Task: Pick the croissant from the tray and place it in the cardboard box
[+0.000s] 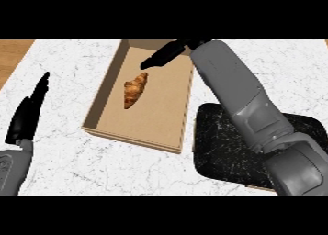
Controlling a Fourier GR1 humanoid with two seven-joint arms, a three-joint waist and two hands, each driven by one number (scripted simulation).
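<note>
A golden-brown croissant point(134, 90) lies on the floor of the open cardboard box point(102, 98) in the middle of the counter. My right hand point(165, 54) hovers over the box's far end, just above and beyond the croissant, its fingers straight and apart from the pastry. The right forearm crosses the box's right wall and passes over the black tray point(224, 153), which sits to the right of the box. My left hand point(28, 114) rests open at the left, fingers up, away from the box.
The white marble counter point(65, 160) runs under everything. Wooden floor point(5, 57) shows past the counter's left edge and at the top right corner.
</note>
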